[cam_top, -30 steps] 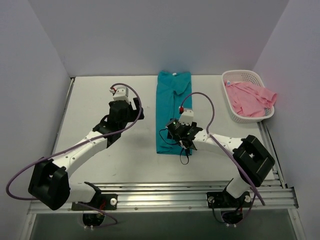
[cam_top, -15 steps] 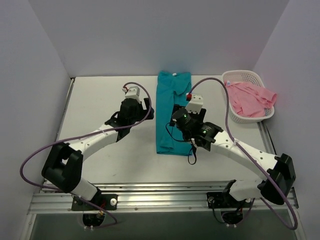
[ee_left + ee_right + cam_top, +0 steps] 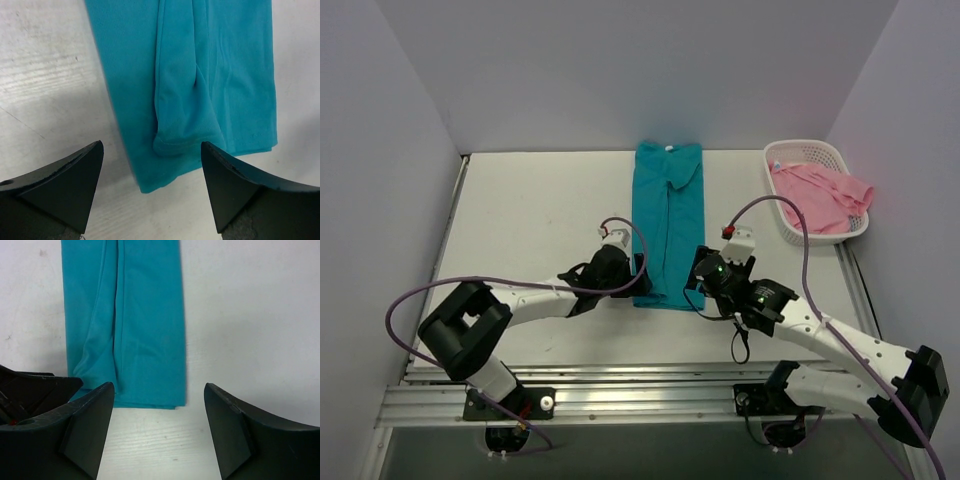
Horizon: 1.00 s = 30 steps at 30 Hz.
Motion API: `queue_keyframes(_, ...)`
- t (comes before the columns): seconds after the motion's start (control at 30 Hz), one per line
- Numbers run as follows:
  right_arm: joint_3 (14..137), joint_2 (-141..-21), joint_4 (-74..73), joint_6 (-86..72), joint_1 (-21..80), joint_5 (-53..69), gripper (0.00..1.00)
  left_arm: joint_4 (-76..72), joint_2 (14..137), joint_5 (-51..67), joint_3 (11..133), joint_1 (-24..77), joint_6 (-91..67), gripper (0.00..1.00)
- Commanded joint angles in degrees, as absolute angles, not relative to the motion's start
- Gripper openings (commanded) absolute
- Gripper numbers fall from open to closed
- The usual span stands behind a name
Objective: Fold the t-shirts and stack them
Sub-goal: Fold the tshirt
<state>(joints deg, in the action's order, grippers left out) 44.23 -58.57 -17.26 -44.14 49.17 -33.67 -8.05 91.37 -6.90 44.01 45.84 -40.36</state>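
**Top view.** A teal t-shirt of plain soft cloth, folded into a long narrow strip, lies flat on the white worktop. It runs from the far edge toward the arms, and a small white neck label shows at its far end. A pink t-shirt, light in colour and crumpled, sits in a white plastic lattice basket at the far right corner. Part of it hangs over the basket's right rim, well apart from the teal one. The left end effector is low at the near left edge of the strip. The right end effector is at the strip's near right corner, so the two flank its near end.

**Left wrist view.** The black fingers of the left end effector are spread wide and grip nothing. The near hem of the teal t-shirt lies on the worktop below, in the gap between the fingertips. A folded-in layer of cloth with a rounded hem rests on top of the strip. Bare worktop shows on both sides.

**Right wrist view.** The right end effector's black fingers are also wide apart and hold nothing. The near right corner of the teal t-shirt lies flat between the tips, closer to the finger on the picture's right. A black part of the left arm shows at the lower left, just beside the strip's near left corner.
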Motion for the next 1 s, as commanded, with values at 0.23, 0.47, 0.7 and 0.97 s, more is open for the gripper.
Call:
queue_keyframes(0.23,34.56,-58.18,-14.24,-56.94,49.39,-27.69,0.63,-5.45,82.37,-9.31,38.50,49.83,-45.44,0.87)
queue_keyframes(0.47,30.50,-61.34,-8.53,-59.15,49.31,-25.22,0.61,-1.67,67.60,-18.97,30.24,49.92,-47.37,0.86)
queue_keyframes(0.7,31.37,-64.60,-6.94,-58.62,49.39,-26.19,0.60,-5.79,68.98,-18.65,28.91,49.22,-47.81,0.84)
queue_keyframes(0.97,30.50,-62.76,-9.40,-60.73,49.04,-28.65,0.61,-20.73,86.12,-12.05,29.53,49.13,-51.15,0.81)
